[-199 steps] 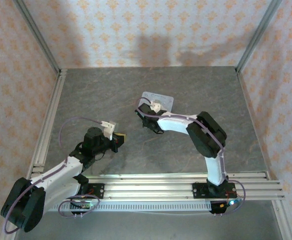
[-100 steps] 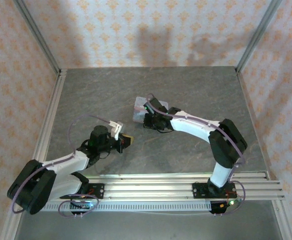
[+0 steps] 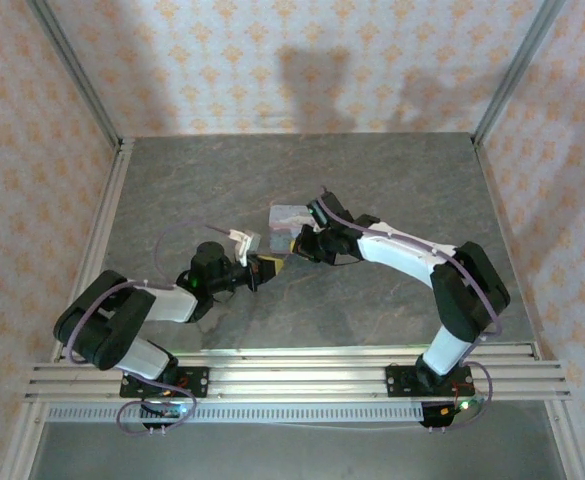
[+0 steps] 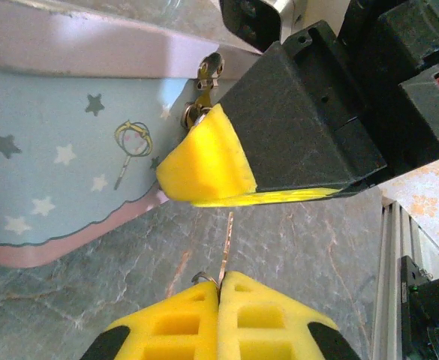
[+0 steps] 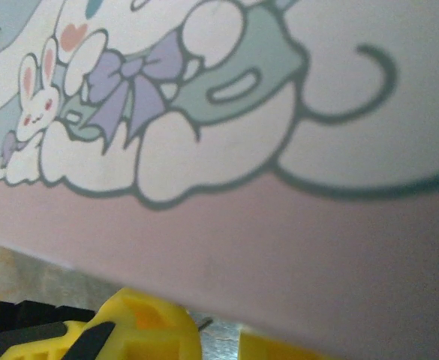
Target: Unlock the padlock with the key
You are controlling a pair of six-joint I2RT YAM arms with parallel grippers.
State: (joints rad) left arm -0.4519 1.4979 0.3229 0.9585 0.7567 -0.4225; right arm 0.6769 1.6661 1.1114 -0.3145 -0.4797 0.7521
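Near edge: aluminium rail (image 3: 292, 385) with both arm bases bolted on. My left arm runs low and flat across the grey bench (image 3: 402, 180) toward the middle. My right arm arches in from the other side.

Left fingers (image 4: 219, 289): pads pressed together with no gap between them, pinching the key (image 4: 226, 238). It is thin and pale, and its shaft stands straight out from the pinch. A small wire loop shows at the seam where the pads meet. From above, the left fingers (image 3: 265, 266) sit just short of the tin.

The key's tip points at, and reaches close under, one yellow pad (image 4: 204, 161) of my right hand. I cannot tell whether it touches.

Right fingers (image 3: 302, 243): at the tin's near right corner, facing my left ones. In my right wrist view the two yellow tips (image 5: 148, 330) show a narrow gap with a bit of metal in it. I cannot tell whether they grip anything.

Just past that pad: a small metal clasp (image 4: 206, 75) on the tin's front wall, with a little ring below it.

Tin (image 4: 61, 157): pale blue side with stars, pink rim and a cartoon lid. It rests on the bench about mid-way back (image 3: 284, 215).

Beyond it: bare bench, then the patterned walls (image 3: 272, 60).
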